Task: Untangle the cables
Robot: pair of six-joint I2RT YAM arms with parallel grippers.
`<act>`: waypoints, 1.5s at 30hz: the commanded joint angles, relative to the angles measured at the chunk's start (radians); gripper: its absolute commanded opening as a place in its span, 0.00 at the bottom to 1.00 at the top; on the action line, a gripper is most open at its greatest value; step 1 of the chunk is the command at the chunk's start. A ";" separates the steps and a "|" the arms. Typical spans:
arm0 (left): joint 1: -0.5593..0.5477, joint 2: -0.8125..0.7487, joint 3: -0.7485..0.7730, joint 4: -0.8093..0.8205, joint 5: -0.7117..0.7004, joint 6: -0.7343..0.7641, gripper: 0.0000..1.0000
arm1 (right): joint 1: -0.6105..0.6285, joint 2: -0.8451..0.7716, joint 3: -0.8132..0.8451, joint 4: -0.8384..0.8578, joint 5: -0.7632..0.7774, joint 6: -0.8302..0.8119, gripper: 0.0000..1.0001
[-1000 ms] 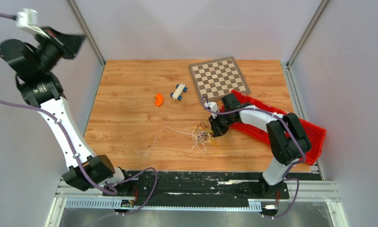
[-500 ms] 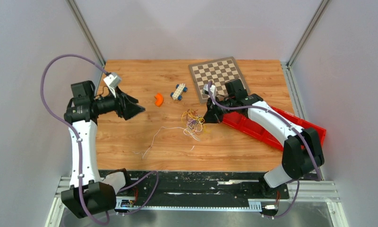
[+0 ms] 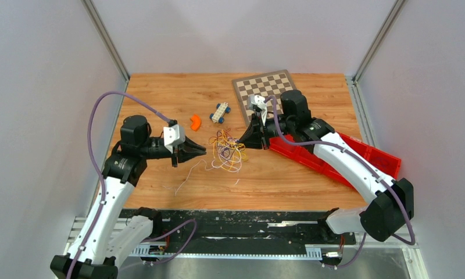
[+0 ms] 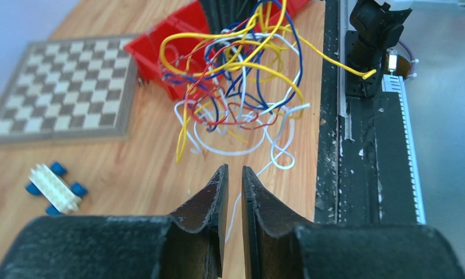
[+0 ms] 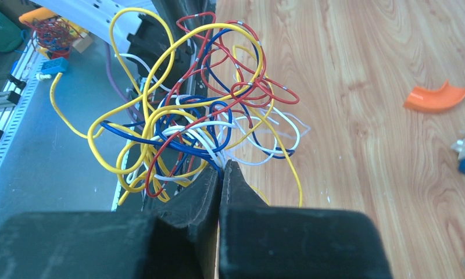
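Cables (image 3: 225,150): tangle clamped in my closed right pincer (image 3: 242,141), just ahead of my left pincer (image 3: 202,152), barely parted and empty; step: bringing left to the tangle; next, I judge, left widens to catch one strand.

One tangle of cables (image 3: 225,150), strands too knotted to count; one loose white wire (image 3: 186,176); one chessboard (image 3: 269,96); one red bin (image 3: 385,163); one toy car (image 3: 220,111); one orange curved piece (image 3: 195,121); and two grippers: left gripper (image 3: 202,151), right gripper (image 3: 242,141).
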 commanded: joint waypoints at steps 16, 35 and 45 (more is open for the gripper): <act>-0.160 -0.133 -0.153 0.294 -0.285 -0.126 0.30 | 0.038 -0.099 0.085 0.199 -0.062 0.169 0.00; -0.163 -0.097 -0.152 0.657 -0.365 -0.465 0.38 | 0.070 -0.116 0.107 0.251 -0.089 0.287 0.00; -0.215 -0.110 -0.126 0.569 -0.294 -0.370 0.59 | 0.074 -0.102 0.106 0.271 -0.089 0.295 0.00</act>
